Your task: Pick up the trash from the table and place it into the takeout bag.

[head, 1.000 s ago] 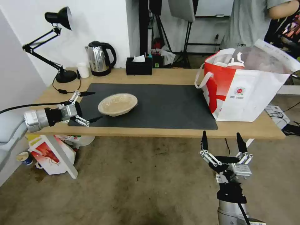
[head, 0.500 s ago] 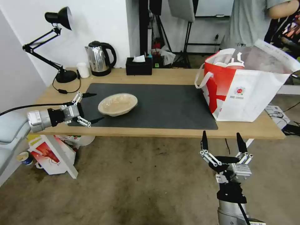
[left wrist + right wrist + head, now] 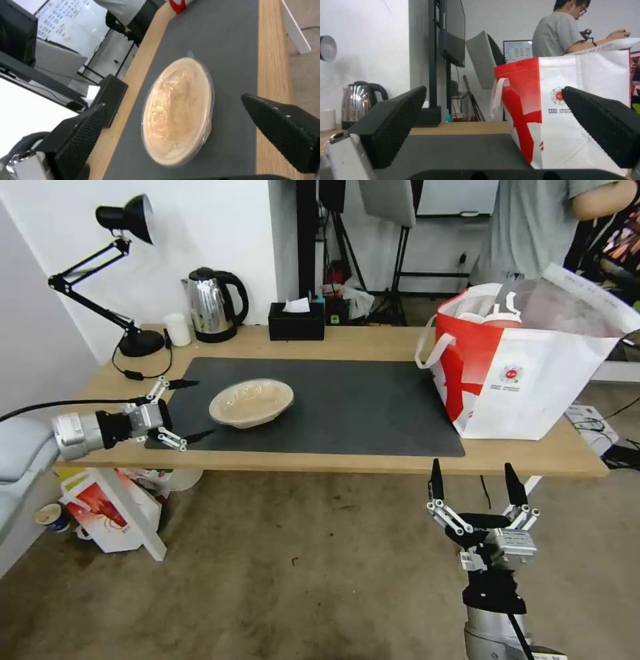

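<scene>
A shallow beige dish [image 3: 251,402] sits on the table's [image 3: 373,463] dark mat [image 3: 347,407], just to the right of the wide-open left gripper [image 3: 185,409], which faces it sideways and is far nearer than the open right gripper [image 3: 475,480] parked below the table edge.

Open dark mat [image 3: 347,400] across the middle of the table [image 3: 373,463], bare between the shallow beige dish [image 3: 251,402] and the takeout bag [image 3: 527,380]. Clear gap on both sides of the dish, flanked by the spread fingers of the left gripper [image 3: 190,409], neither touching it. Back edge crowded by lamp [image 3: 130,337], white cup [image 3: 177,329], kettle [image 3: 212,305] and black tissue box [image 3: 296,321]. Right end blocked by the tall bag, mouth open upward. Right gripper [image 3: 473,479] wide open below the front edge, over bare floor
</scene>
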Robot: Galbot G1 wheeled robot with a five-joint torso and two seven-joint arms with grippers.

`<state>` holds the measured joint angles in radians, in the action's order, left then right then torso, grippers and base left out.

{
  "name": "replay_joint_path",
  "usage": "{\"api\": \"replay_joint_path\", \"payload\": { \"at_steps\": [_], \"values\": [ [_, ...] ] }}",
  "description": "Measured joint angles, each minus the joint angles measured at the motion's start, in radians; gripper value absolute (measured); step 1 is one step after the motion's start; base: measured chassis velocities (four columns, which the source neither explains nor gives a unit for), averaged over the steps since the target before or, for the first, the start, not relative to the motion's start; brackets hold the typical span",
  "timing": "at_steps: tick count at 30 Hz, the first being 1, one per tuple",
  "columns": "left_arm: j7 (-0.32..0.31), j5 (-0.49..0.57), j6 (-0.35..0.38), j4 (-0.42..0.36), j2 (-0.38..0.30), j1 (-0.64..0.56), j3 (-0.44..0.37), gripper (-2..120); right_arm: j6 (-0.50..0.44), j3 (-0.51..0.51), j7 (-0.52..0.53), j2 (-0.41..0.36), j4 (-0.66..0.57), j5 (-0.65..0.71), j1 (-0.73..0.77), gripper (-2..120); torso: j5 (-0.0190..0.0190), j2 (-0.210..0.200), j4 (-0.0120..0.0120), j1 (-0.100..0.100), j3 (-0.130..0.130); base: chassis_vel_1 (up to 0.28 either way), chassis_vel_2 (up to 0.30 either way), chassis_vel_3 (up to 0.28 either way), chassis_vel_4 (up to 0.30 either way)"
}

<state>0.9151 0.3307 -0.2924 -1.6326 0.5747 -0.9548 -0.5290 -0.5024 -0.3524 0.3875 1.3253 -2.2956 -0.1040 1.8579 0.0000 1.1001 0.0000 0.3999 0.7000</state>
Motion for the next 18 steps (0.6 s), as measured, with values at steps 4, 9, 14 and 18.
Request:
{"api": "replay_joint_path", "payload": {
  "at_steps": [4,9,14,18],
  "values": [
    [0.0,-0.002,0.003,0.007,-0.009,0.007,0.006,100,0.0,0.0,0.0,0.0,0.0,0.0,0.0,100,0.0,0.0,0.0,0.0,0.0,0.0,0.0,0.0,0.0],
    [0.003,-0.019,0.004,0.021,-0.017,0.026,0.03,100,0.0,0.0,0.0,0.0,0.0,0.0,0.0,100,0.0,0.0,0.0,0.0,0.0,0.0,0.0,0.0,0.0],
    [0.004,-0.022,0.005,0.034,-0.018,0.062,0.065,100,0.0,0.0,0.0,0.0,0.0,0.0,0.0,100,0.0,0.0,-0.0001,0.0,0.0,0.0,0.0,0.0,0.0],
    [0.005,-0.023,0.006,0.046,-0.016,0.093,0.102,100,0.0,0.0,0.0,0.0,0.0,0.0,0.0,100,0.0001,0.0,-0.0001,0.0,0.0,0.0,0.0,0.0,0.0]
  ]
}}
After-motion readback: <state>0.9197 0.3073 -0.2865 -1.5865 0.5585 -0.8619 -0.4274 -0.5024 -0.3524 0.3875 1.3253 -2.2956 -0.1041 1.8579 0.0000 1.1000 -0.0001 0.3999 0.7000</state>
